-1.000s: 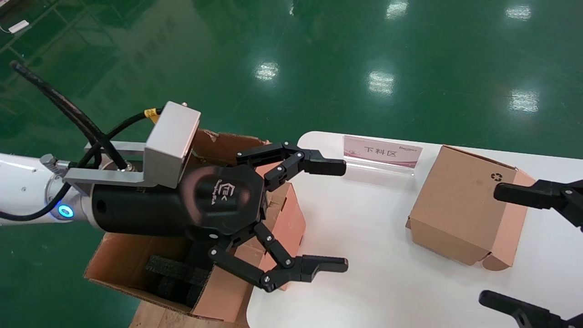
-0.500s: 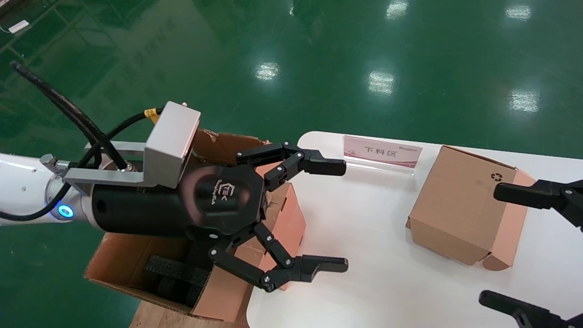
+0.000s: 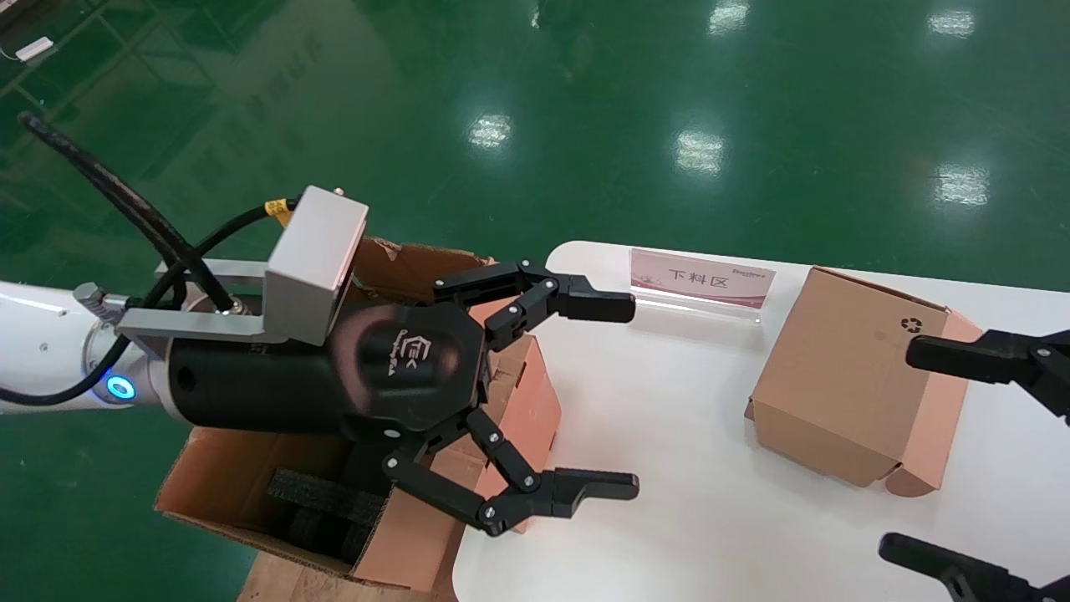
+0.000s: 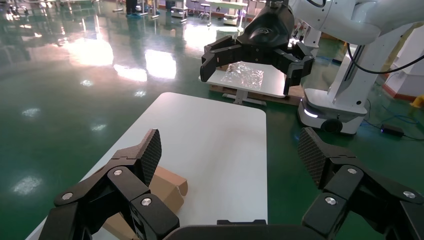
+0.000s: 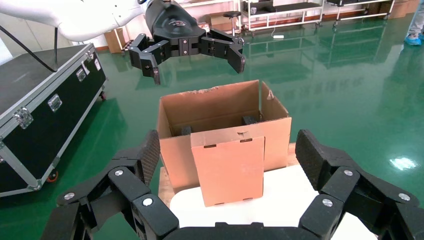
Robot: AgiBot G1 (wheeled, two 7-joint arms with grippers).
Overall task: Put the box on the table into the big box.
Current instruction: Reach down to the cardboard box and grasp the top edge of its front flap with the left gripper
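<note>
1. The bench (image 3: 669,518) holds the box (image 3: 542,410) upright at its left edge, against the big box.
2. The big box (image 3: 217,472) is open-topped with foam inside, so the lift should probably clear its ragged wall before release.
3. The left claw (image 3: 629,395) hangs spread wide above the box. It is best lowered squarely over the flat faces, not the loose flaps.
4. The right claw (image 3: 899,447), also wide, flanks the recycling-marked box (image 3: 836,376) and should be left parked.
</note>
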